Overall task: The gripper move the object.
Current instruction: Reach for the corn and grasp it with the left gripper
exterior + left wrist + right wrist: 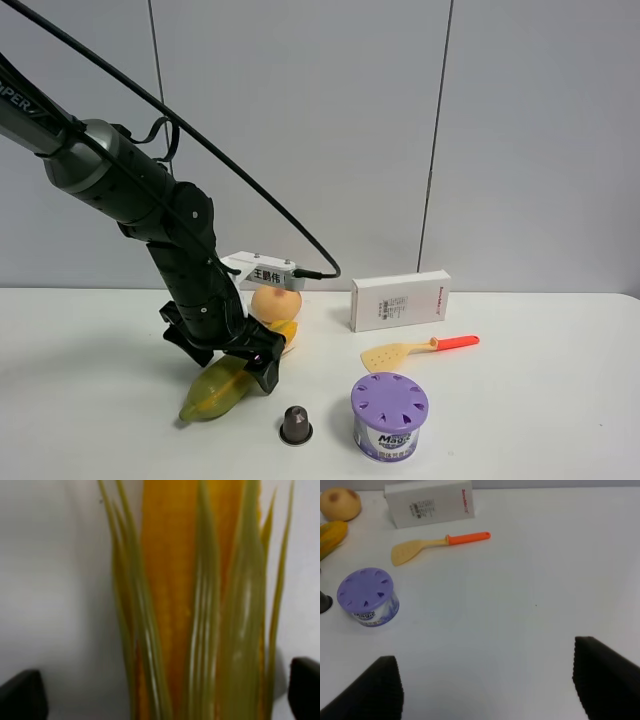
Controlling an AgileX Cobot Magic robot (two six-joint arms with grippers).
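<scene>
The object, a long toy corn cob (213, 393) with green husk and yellow kernels, lies on the white table (520, 400) left of centre. My left gripper (228, 356) is lowered over its middle. In the left wrist view the corn (200, 605) fills the space between the two black fingertips (21, 696), with a gap of table on each side, so the left gripper (162, 700) is open and straddles it. My right gripper (490, 685) is open above bare table, with nothing between its fingers. The corn's yellow end (331, 535) shows far from it.
A round peach-orange fruit (276, 302) sits just behind the corn, clear of the arm's camera box (262, 271). A white carton (400, 300) stands at the back. A yellow spatula with red handle (415, 350), a purple-lidded can (390, 415) and a small dark capsule (296, 425) lie nearby.
</scene>
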